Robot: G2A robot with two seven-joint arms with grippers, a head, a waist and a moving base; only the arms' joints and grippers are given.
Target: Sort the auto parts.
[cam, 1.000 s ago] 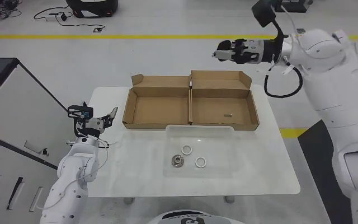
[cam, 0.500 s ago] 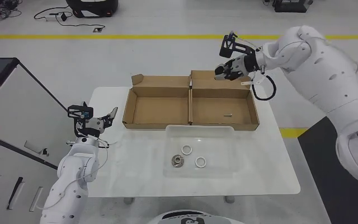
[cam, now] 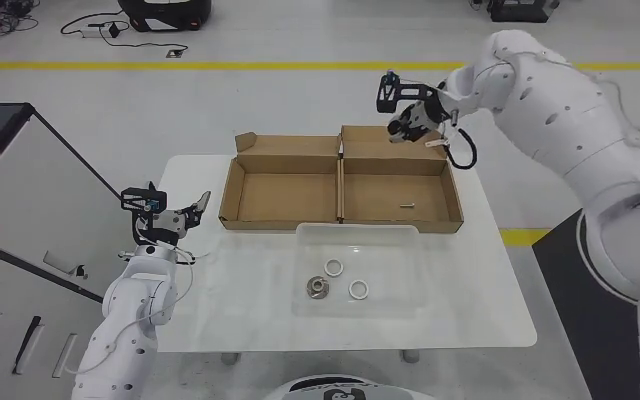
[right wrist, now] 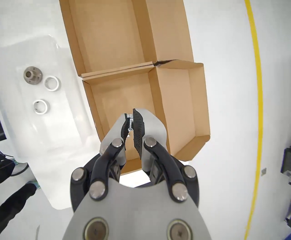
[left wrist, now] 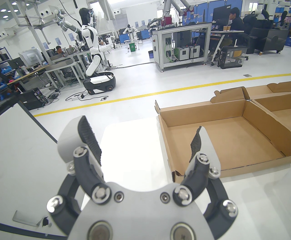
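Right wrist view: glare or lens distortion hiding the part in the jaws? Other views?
Right wrist view: yellow floor line bows, wide-angle distortion; small threaded metal screw glints between the shut right jaws, yet readable. Top view: even light; clear plastic tray nearly blends into the white table. Left wrist view: ceiling lights are bright spots; brown cardboard box evenly lit.

Materials and finishes
Matt brown cardboard boxes (cam: 285, 197); clear glossy plastic tray (cam: 355, 230); smooth white table (cam: 470, 290); dull grey metal flange (right wrist: 36, 77); smooth white rings (right wrist: 58, 84); bright threaded metal screw (right wrist: 130, 123) between black ribbed pads (right wrist: 137, 128).
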